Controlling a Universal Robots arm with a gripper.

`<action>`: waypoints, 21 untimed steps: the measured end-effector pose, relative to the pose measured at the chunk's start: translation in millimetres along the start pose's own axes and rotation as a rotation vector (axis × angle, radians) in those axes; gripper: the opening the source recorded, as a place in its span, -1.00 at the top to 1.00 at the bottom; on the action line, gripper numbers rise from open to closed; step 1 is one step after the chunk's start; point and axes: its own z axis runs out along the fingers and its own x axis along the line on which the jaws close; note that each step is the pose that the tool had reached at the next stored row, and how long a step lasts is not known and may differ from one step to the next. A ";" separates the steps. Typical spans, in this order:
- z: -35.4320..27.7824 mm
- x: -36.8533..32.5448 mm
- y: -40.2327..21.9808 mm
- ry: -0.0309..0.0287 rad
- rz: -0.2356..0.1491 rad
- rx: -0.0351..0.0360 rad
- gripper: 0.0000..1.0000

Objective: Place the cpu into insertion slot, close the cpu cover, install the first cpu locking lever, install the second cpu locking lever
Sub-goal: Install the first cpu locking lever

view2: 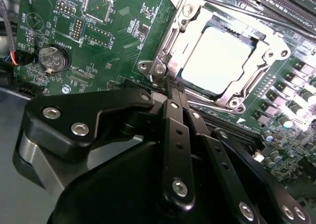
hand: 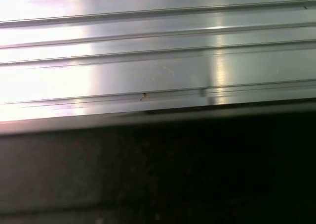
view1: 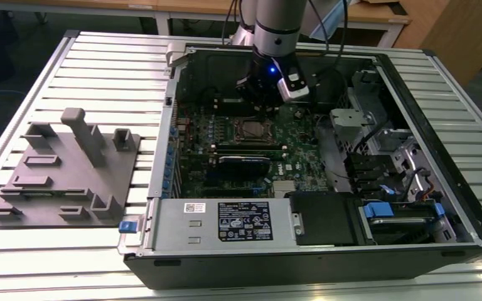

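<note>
The cpu (view2: 217,56), a flat square chip with a pale silver top, lies in the insertion slot (view1: 252,130) on the green board. The cpu cover (view2: 178,33), a silvery metal frame, lies flat around the chip. A thin lever rod (view2: 247,14) runs along one side of the frame, and another (view2: 212,106) along the side nearest the fingers. My gripper (view2: 171,89) is shut, its black fingers pressed together with the tips just beside the frame's corner (view2: 158,69). In the exterior view the gripper (view1: 265,106) hangs just behind the socket.
An open computer case (view1: 442,238) lies on a slatted metal table (hand: 158,51). A black-labelled power supply box (view1: 224,221), a long black card (view1: 243,164) and drive bays (view1: 383,157) surround the board. A grey fixture plate (view1: 65,175) sits at the exterior view's left. A coin battery (view2: 53,59) is near the socket.
</note>
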 end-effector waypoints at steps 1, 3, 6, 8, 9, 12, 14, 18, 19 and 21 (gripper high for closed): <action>-0.6 0.3 0.0 0.0001 0.000 -0.0003 0.80; -1.5 1.1 -0.1 0.0002 0.000 -0.0011 0.80; -2.6 2.6 -0.2 0.0003 0.000 -0.0031 0.80; -3.1 3.7 -0.3 0.0004 0.000 -0.0044 0.80; -3.2 4.3 -0.4 0.0004 0.000 -0.0050 0.80; -3.6 6.5 -0.6 0.0007 0.000 -0.0067 0.80; -3.8 8.1 -0.7 0.0009 0.000 -0.0079 0.80; -3.9 11.6 -1.1 0.0011 0.000 -0.0106 0.80; -3.9 12.4 -1.2 0.0011 0.000 -0.0111 0.80; -3.9 14.3 -1.4 0.0012 0.000 -0.0119 0.80</action>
